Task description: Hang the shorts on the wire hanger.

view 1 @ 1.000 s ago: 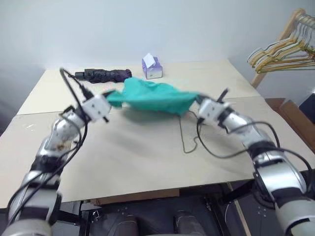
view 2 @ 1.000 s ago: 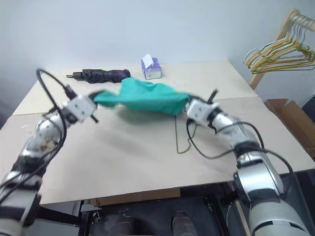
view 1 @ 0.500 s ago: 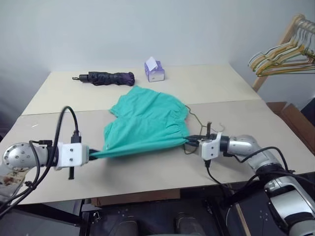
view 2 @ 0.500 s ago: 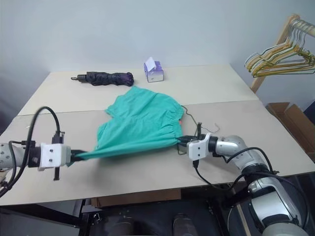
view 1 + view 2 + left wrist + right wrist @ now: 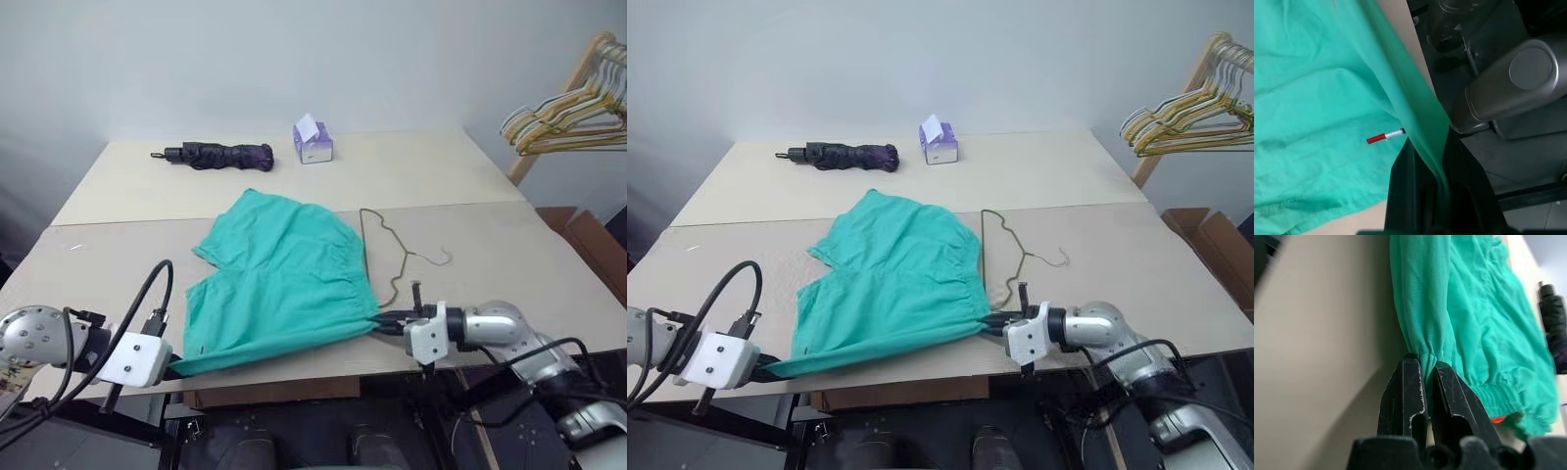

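Nearest, along the front edge of the table, the left gripper is pinched tight on one front corner of the shorts and the right gripper is pinched just as tight on the waistband corner at the other side, so the near edge of the fabric runs taut between them. The rest of the teal cloth lies spread flat on the tabletop behind that edge, legs pointing left. Just beside its right side lies the wire hanger, flat on the table, its hook toward the right and apart from both grippers. To do this step well, I judge both pinches should let go only once the cloth rests smooth, with the waistband left open toward the hanger so the wire can be slid in. Far back sit a folded umbrella and a tissue box
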